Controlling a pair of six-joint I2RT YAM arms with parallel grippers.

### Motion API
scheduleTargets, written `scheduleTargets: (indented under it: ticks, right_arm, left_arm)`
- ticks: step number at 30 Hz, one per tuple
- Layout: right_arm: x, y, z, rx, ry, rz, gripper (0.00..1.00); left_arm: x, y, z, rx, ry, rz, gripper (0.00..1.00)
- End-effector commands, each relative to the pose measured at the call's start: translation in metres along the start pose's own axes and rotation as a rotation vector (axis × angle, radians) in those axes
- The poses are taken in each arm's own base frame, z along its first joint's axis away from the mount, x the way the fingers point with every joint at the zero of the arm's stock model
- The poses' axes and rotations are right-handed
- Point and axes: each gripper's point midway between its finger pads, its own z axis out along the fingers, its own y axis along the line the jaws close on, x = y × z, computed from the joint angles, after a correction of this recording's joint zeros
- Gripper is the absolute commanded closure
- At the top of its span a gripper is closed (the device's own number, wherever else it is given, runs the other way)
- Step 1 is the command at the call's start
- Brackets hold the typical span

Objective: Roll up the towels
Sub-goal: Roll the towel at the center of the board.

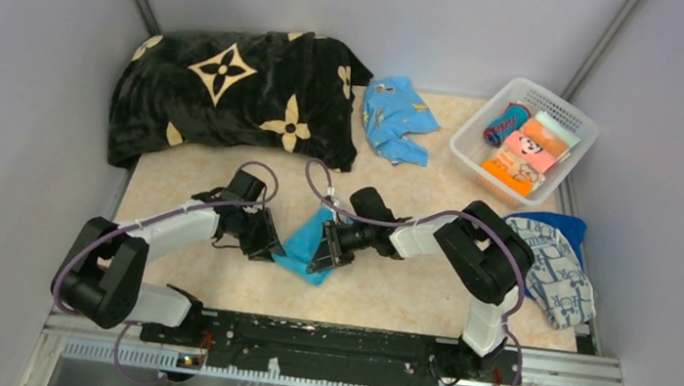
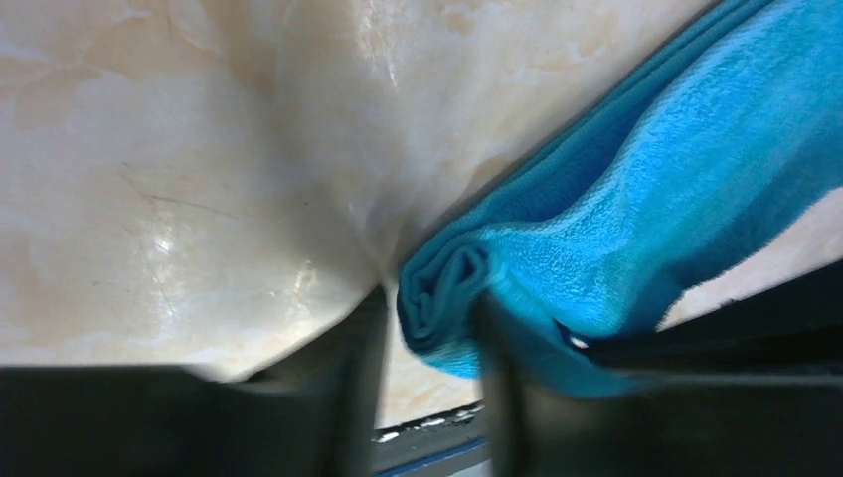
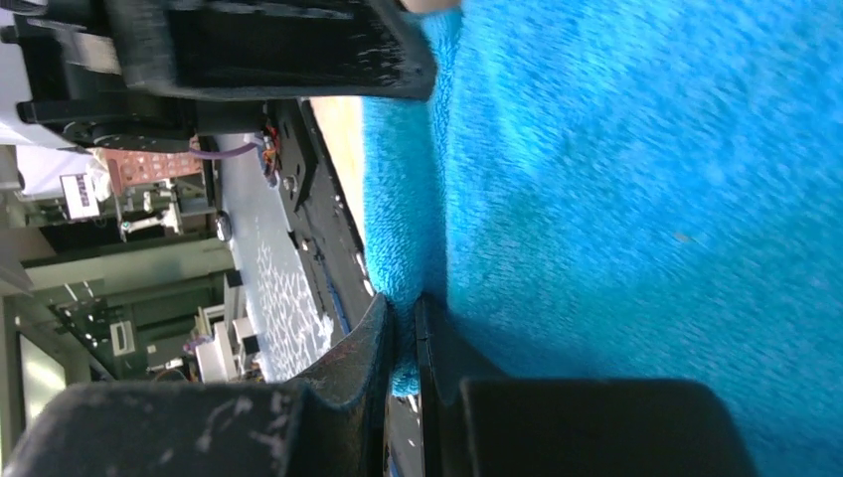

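Glossy cream marbled surface (image 2: 199,199), grey walls (image 1: 9,64). My R claw (image 3: 403,308) pinches fluffy turquoise towel (image 3: 646,199); L claw (image 2: 425,308) unclenched astride its rolled end.

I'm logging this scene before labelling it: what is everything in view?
turquoise towel: 1, turquoise, table centre, between the grippers
printed towel: 1, white with dark-blue print, near right edge
blue towel: 1, royal blue, under the printed towel
light-blue cloth: 1, light blue, far centre
blanket: 1, black with cream flowers, far left
basket: 1, white, far right, holding colourful items
table: 1, beige
left gripper: 1, black, astride the turquoise towel's folded end
right gripper: 1, black, pinching its edge
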Motion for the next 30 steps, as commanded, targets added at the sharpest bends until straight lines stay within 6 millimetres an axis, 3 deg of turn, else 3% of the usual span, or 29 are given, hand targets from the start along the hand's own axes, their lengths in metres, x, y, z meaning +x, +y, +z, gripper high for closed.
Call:
scheduleTargets:
  ticks: [1, 3, 6, 13, 18, 25, 30]
  right_arm:
    - [0.0, -0.012, -0.006, -0.02, -0.021, 0.056, 1.0]
    - [0.002, -0.017, -0.007, -0.019, -0.022, 0.077, 1.0]
    - [0.004, -0.025, -0.006, -0.023, -0.024, 0.109, 1.0]
    - [0.007, -0.04, -0.007, -0.035, -0.047, 0.19, 1.0]
    - [0.008, -0.044, -0.007, -0.021, -0.044, 0.198, 0.98]
    - [0.006, -0.046, -0.007, 0.0, -0.045, 0.197, 0.97]
    - [0.003, -0.044, -0.01, 0.025, -0.05, 0.172, 0.94]
  left_arm:
    - [-0.008, 0.012, -0.01, -0.071, -0.07, 0.016, 0.46]
    - [-0.01, 0.009, -0.016, -0.048, -0.098, 0.014, 0.33]
    - [-0.007, 0.005, -0.025, -0.004, -0.116, 0.018, 0.23]
    - [0.017, 0.006, -0.033, 0.087, -0.082, 0.022, 0.17]
    - [0.025, -0.007, -0.036, 0.202, -0.072, 0.037, 0.12]
    - [0.021, -0.026, -0.031, 0.309, -0.078, 0.045, 0.13]
    - [0.013, -0.031, -0.017, 0.305, -0.072, 0.031, 0.29]
